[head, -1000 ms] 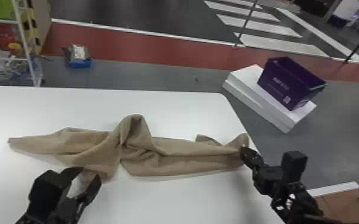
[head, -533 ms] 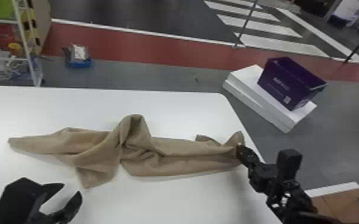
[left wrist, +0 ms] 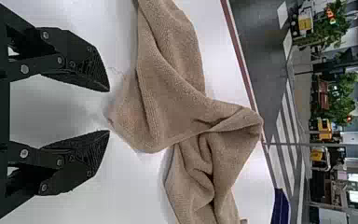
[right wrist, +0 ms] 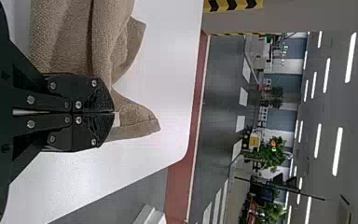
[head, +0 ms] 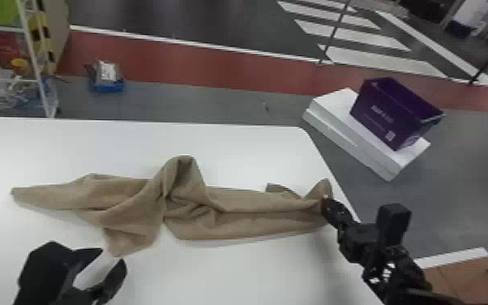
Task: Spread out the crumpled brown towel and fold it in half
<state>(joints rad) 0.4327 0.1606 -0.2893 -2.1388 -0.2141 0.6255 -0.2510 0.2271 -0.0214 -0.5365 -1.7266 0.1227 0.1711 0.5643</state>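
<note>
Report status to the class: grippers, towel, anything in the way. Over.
Left gripper open, near brown towel. Right gripper shut on its right end. Towel crumpled; bunched middle could hinder folding.

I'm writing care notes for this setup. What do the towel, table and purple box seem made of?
Towel: probably cotton terry, matte; the nubbly surface and soft folds suggest it.
Table: white and smooth, perhaps laminate, going by its even, grainless top.
Box: likely plastic with a smooth finish, given its flat walls, though coated card is possible.
</note>
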